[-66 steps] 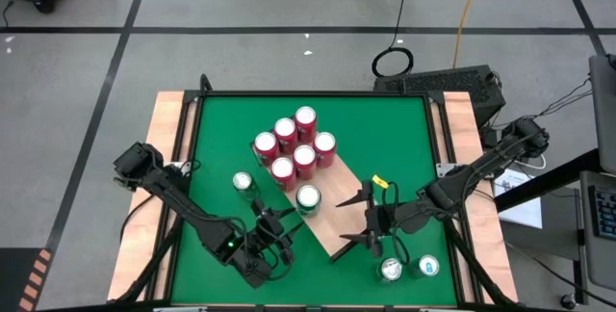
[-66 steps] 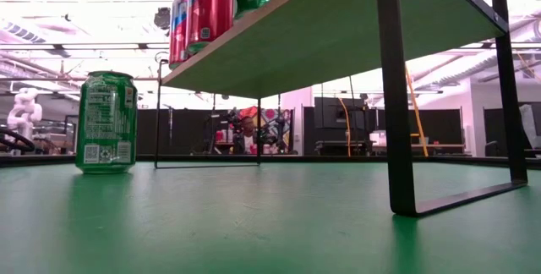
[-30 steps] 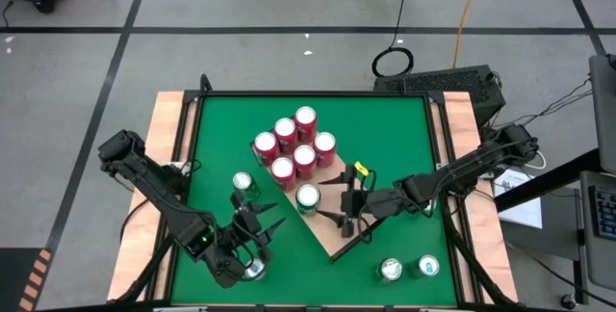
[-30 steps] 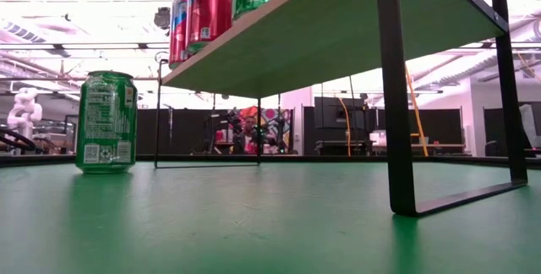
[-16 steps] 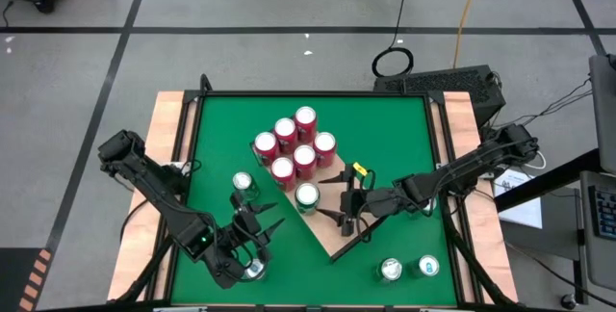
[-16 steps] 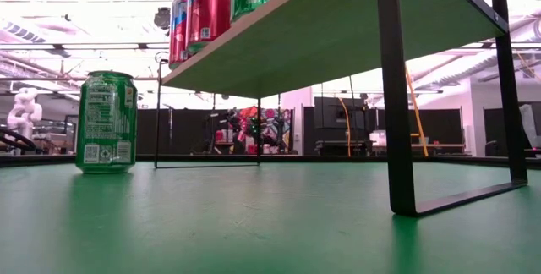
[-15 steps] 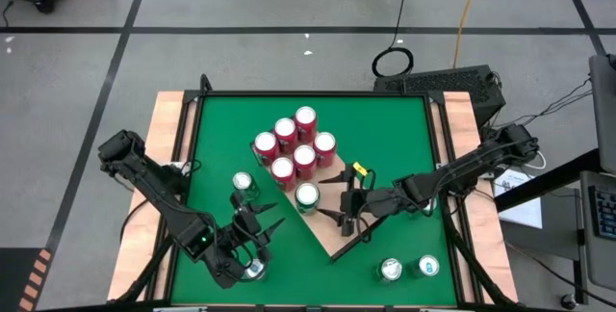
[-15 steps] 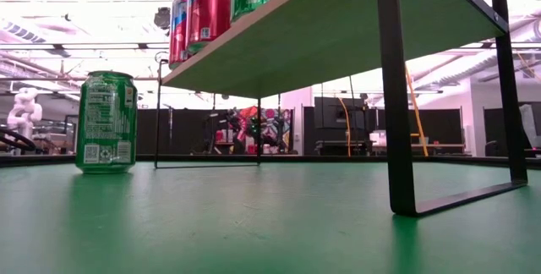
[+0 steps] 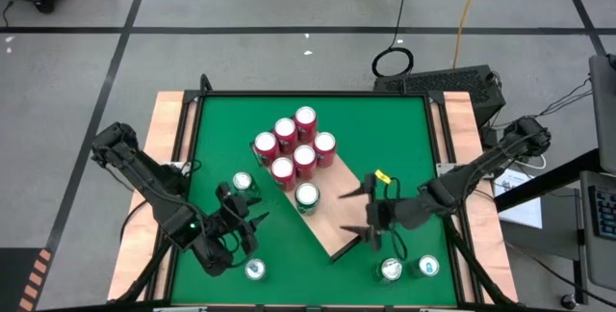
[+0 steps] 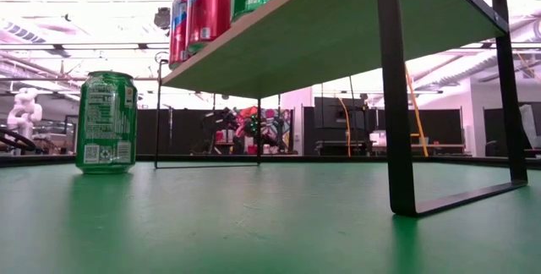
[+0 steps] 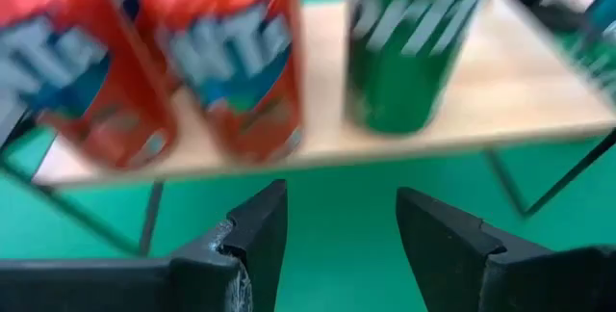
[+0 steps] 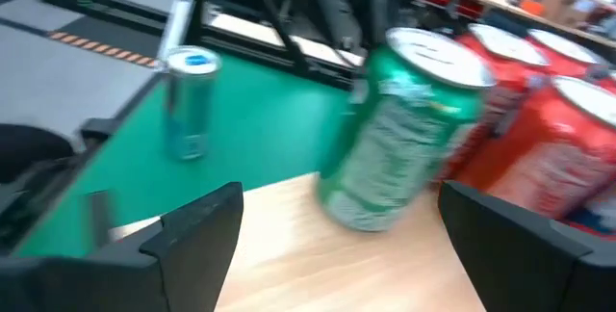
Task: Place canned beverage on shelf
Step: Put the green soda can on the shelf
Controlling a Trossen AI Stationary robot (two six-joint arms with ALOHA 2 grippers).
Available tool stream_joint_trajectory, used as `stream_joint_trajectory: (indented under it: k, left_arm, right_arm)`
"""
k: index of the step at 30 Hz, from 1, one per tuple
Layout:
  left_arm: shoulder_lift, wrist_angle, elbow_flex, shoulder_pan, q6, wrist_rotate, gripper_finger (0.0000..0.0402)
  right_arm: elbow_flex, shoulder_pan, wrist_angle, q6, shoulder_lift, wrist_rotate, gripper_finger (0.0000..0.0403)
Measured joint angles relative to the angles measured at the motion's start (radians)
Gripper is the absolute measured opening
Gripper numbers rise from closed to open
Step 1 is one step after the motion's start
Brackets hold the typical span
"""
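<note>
High view: the shelf point(image 9: 339, 218), a light wood-grain board with thin dark edges, was seen lying slantwise across the green table point(image 9: 385, 129). Six red cans point(image 9: 294, 146) were clustered on its far end, and a green can point(image 9: 307, 196) stood just beside them on the board, nearer the bare wooden end. The right gripper point(image 9: 364, 214) was held above that bare end, its fingers spread wide and nothing between them. Two more cans point(image 9: 406, 269) stood on the table at the near right corner, close to the right arm.

The left gripper point(image 9: 244, 220) was poised over the table left of the shelf, its fingers parted and empty. A green can point(image 9: 243, 184) stood on the table just beyond it, and another can point(image 9: 255, 270) (silver-topped) stood near the table's front edge, close by the left arm.

From the low view, the shelf was shown raised on thin dark legs point(image 10: 395, 96), with red and green cans at its edge and one green can point(image 10: 106, 122) upright on the table to its side.

In the left wrist view, the parted dark fingers point(image 11: 258, 230) were pointed at the shelf edge, where two red cans and a green can point(image 11: 409, 42) stood upright. In the right wrist view, the green can point(image 12: 404, 143) was seen on the wood between widely spread fingers point(image 12: 197, 225), untouched.
</note>
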Motion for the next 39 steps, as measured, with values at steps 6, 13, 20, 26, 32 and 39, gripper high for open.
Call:
stream_joint_trajectory:
  k: [6, 13, 20, 26, 32, 39]
  left_arm:
    - [-0.008, -0.276, 0.000, 0.022, -0.208, 0.130, 0.0193]
    - [-0.007, -0.485, 0.000, 0.035, -0.355, 0.217, 0.0193]
    - [-0.007, -0.482, 0.000, 0.035, -0.358, 0.193, 0.0193]
    - [-0.007, -0.483, 0.000, 0.035, -0.358, 0.130, 0.0193]
    - [-0.007, -0.480, 0.000, 0.035, -0.359, 0.100, 0.0193]
    - [-0.007, -0.480, 0.000, 0.035, -0.360, 0.089, 0.0193]
  right_arm:
    - [0.000, 0.091, -0.005, 0.010, 0.003, 0.000, 0.0339]
    - [0.000, 0.108, -0.002, 0.017, 0.010, 0.143, 0.0339]
    - [0.000, -0.007, 0.035, 0.014, 0.079, 0.128, 0.0339]
    - [0.000, -0.118, 0.034, 0.027, 0.112, -0.068, 0.0339]
    - [0.000, -0.187, 0.052, 0.060, 0.111, -0.166, 0.0338]
    - [0.000, -0.216, 0.119, 0.067, 0.111, -0.264, 0.0338]
